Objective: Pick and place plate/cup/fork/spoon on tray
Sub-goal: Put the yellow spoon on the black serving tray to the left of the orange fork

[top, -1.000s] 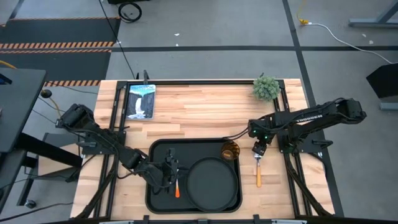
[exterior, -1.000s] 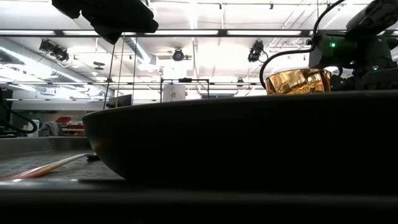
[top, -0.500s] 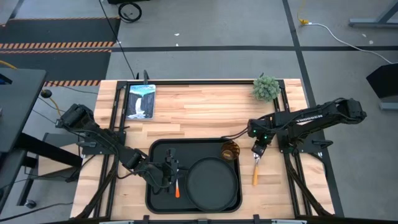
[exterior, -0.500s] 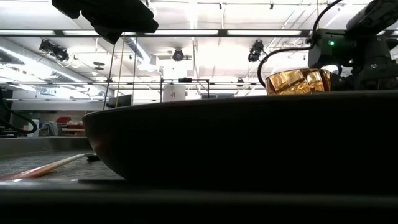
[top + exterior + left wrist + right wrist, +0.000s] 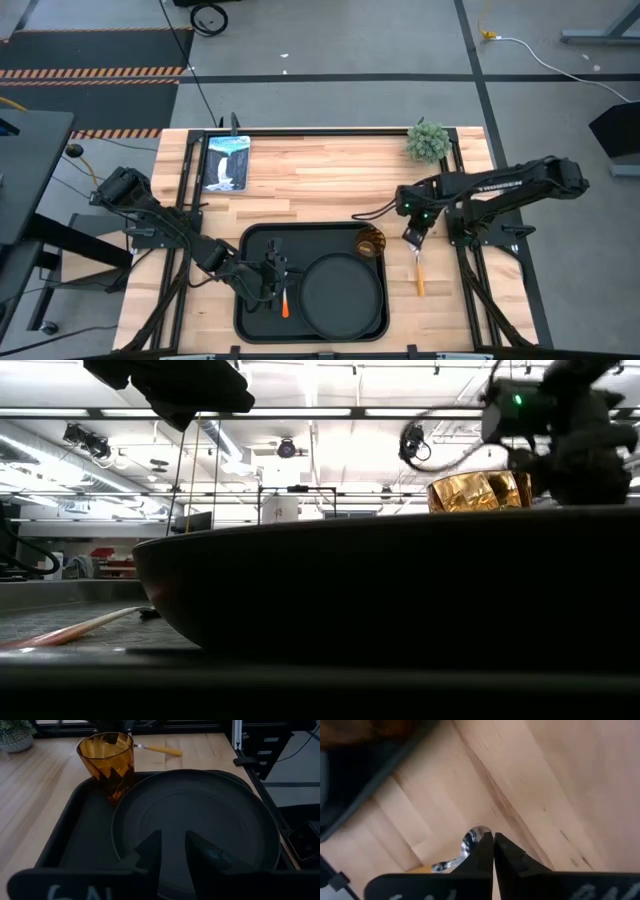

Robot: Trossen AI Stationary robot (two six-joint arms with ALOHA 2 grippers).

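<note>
The black tray (image 5: 258, 242) lies at the table's near middle. On it rest the round black plate (image 5: 343, 290), the amber cup (image 5: 370, 242) upright in its far right corner, and the fork, of which only the orange handle (image 5: 285, 306) shows. My left gripper (image 5: 277, 272) hovers open over the fork's head, pointing at the plate (image 5: 195, 815). On the wood to the right of the tray, the spoon (image 5: 419, 278) has my right gripper (image 5: 413, 240) shut at its silver head. My right gripper comes from above, pointing down, with its shut fingertips (image 5: 485, 845) on the spoon's silver head (image 5: 470, 839). The fingertips hide the place of contact, so which part of the head is pinched cannot be told. The orange handle (image 5: 420, 282) trails toward the near edge, low over the wood.
A small potted plant (image 5: 428, 140) stands at the far right corner. A framed picture (image 5: 225, 162) lies at the far left. Bare wood runs across the table's far half and on the right of the tray.
My right gripper has shut at the spoon's head and risen a little, drifting toward the far edge. The spoon's handle has swung first toward the tray, then back toward the right edge, while its head stayed at the fingers.
</note>
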